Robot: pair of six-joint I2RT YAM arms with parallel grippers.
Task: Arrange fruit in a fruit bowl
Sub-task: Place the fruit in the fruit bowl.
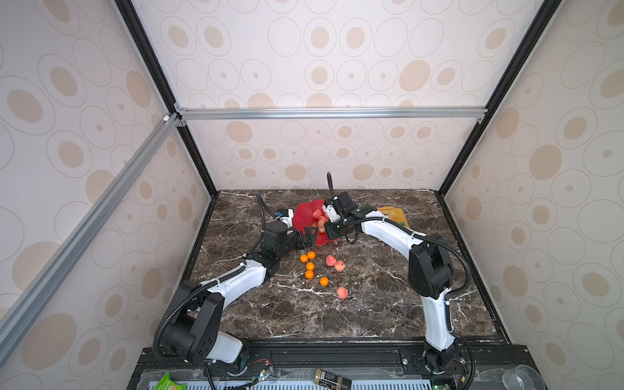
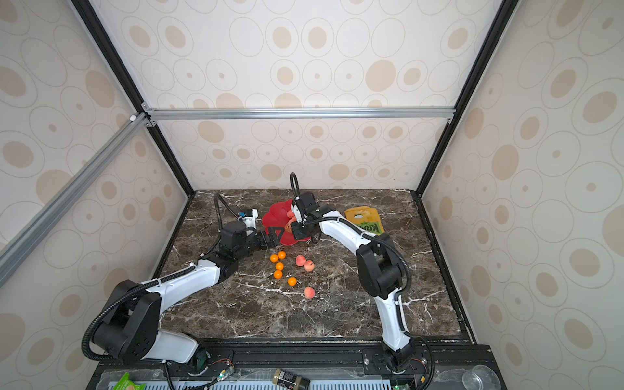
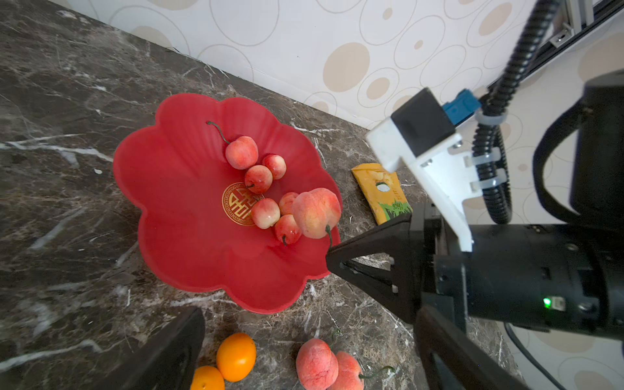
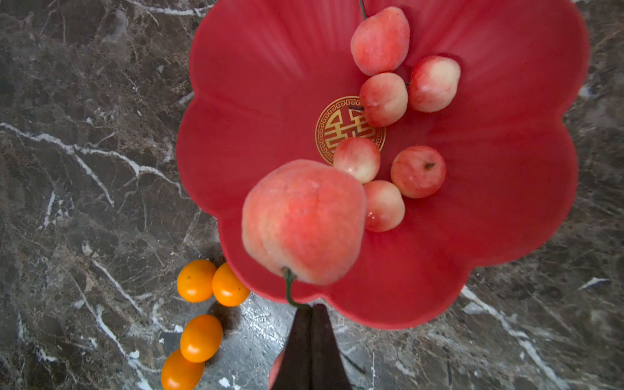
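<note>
Five: counting orange fruits point(image 1: 310, 266) loose on the near marble table point(image 1: 371, 304), plus three loose peaches point(image 1: 339, 265). Farther back, finding the left gripper point(image 1: 309, 239) spread wide, empty, beside the fruit bowl point(image 3: 169, 189) cradling six peaches point(image 3: 241, 152) near its gold emblem point(image 4: 337, 125); right gripper point(image 4: 311, 310) pinching a seventh peach point(image 4: 304, 223) by its stem above it. Beyond, failing to read the snack bag point(image 2: 363, 219) lettering.

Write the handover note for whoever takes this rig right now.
Right gripper: shut on the green stem of a pink-red peach-like fruit, which hangs over the shallow red flower-shaped bowl.
Left gripper: open, empty, beside the bowl's edge.
Done: six pink-red fruits lie in the bowl around its gold centre mark.
Left: release the held fruit into the bowl, then fetch three pink-red fruits and five small orange round fruits from the dark marble table.
</note>
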